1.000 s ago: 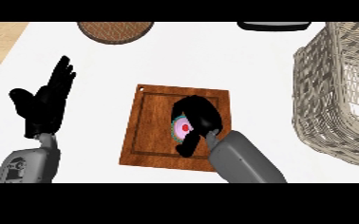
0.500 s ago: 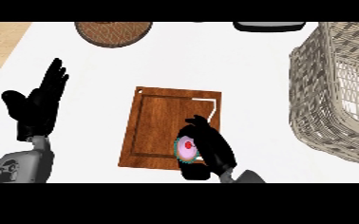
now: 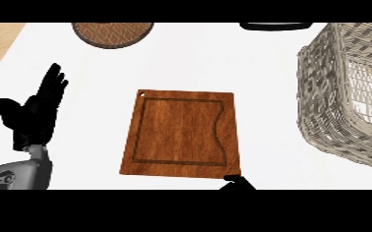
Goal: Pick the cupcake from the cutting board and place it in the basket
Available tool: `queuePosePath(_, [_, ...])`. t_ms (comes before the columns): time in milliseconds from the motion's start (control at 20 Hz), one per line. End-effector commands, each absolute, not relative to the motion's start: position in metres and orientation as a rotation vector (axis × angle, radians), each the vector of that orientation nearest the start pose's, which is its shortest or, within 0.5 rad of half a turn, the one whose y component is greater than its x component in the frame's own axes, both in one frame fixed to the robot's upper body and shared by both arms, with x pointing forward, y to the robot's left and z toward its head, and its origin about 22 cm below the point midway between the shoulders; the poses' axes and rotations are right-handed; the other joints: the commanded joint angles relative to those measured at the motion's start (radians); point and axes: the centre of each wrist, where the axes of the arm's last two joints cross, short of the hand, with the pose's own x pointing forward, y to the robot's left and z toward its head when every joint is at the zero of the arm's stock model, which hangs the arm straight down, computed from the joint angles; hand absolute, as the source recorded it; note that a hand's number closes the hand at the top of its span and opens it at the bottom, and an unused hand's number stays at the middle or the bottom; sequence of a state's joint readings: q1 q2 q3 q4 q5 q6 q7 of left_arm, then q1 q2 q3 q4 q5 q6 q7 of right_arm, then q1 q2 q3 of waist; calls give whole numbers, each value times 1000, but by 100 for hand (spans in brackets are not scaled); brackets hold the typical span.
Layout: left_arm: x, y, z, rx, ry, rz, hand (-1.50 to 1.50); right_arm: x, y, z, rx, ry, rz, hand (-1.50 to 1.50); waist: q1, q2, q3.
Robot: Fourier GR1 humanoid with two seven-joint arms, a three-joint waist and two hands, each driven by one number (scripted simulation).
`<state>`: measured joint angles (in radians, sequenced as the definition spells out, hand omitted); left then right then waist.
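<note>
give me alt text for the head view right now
A bare wooden cutting board lies mid-counter, no cupcake visible. A wicker basket stands at right, the open left hand rests at left, and the right hand barely shows at the bottom edge.

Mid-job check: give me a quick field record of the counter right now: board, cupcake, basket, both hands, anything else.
cutting board: centre of counter, top bare
cupcake: not visible
basket: wicker, at right edge, partly out of view
right hand: only a black tip at the lower edge, below the board's right corner; fingers not readable
left hand: open, fingers up, resting at left
round brown mat: top left
black object: top edge, cut off
</note>
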<state>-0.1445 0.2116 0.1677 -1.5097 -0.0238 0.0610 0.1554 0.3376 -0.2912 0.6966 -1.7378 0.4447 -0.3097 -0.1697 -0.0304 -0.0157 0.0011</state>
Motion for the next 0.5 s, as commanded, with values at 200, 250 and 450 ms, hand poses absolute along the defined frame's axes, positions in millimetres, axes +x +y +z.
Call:
queuePosePath(200, [292,304,52,298,-1510,-7,0,67,-197,59,-180,-1801,524,150,5,13,-2])
queuePosePath(250, [276,309,53,307,-1519,-14,0,66,-205,83,-190,-1811,531,150,14,11,-2])
queuePosePath(450, [278,294,40,315,-1518,-13,0,54,-214,115,-268,-1771,497,150,17,13,-2])
